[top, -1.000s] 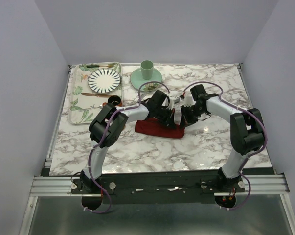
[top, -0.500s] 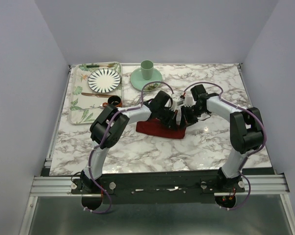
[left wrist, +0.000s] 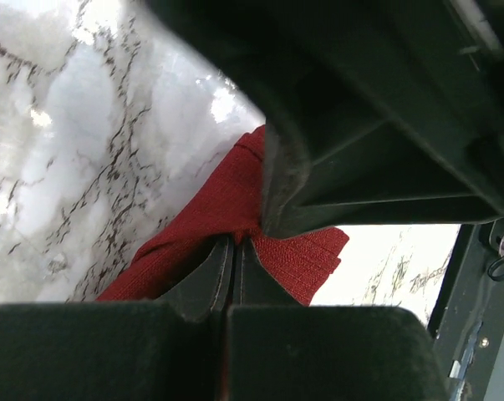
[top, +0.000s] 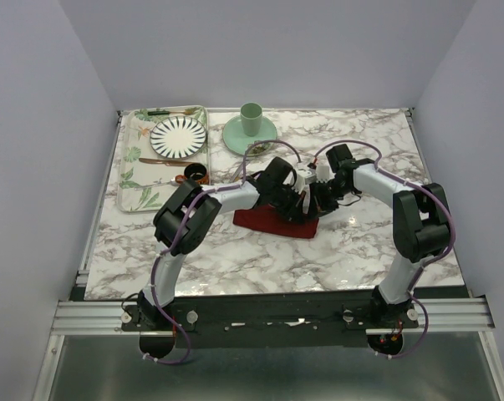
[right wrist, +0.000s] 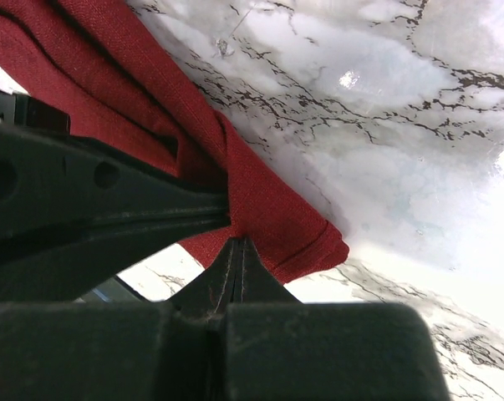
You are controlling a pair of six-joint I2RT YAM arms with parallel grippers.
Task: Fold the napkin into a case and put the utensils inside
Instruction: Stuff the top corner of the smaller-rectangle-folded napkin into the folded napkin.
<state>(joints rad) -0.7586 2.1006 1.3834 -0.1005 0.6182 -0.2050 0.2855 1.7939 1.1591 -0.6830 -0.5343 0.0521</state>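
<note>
The left gripper [left wrist: 235, 242] and right gripper [right wrist: 237, 243] each clamp the red napkin [top: 270, 224] by its edge.

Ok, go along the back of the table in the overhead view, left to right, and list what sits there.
Floral tray, with the striped plate on it → green cup standing on its saucer.

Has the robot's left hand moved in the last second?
Yes, slightly: the left hand, pinching the napkin, has edged right, away from the tray.
</note>
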